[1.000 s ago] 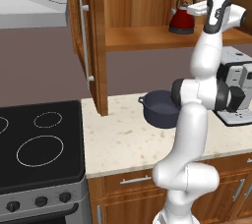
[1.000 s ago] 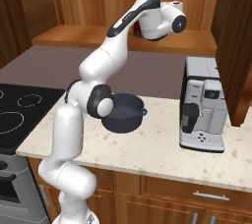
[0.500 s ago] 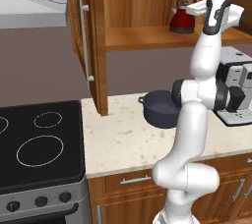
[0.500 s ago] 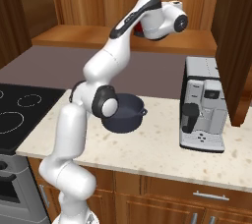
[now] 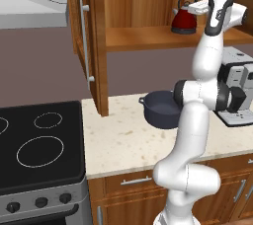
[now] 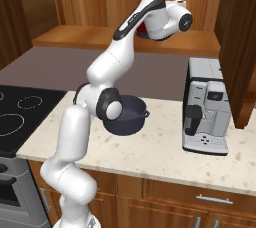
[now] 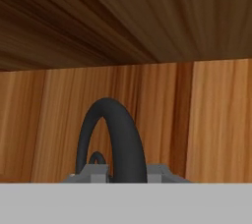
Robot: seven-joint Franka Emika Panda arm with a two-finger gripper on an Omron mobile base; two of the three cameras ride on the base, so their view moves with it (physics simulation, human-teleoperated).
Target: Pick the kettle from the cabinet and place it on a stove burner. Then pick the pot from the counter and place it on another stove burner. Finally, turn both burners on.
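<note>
the small glossy red kettle with the black arched handle stands on the inner shelf of the brown wood wall cabinet, up at the far right, and the white arm's hand is reached in beside it at handle height. in the hand view the black arch of the handle rises straight up between the two grey fingers, which are drawn in close on either side of it, so i'd say they are closed on the handle. the arch shows as an open upside-down u in front of the hand, so the kettle sits directly ahead of and just below the fingers, and the move that follows would, i judge, be a lift and a pull back out toward the room. the round dark blue-grey pot waits on the beige speckled bench below, and the black glass cooktop with its white circles lies to the near left. a silver coffee machine stands at the right. no readable writing or brand anywhere.
</note>
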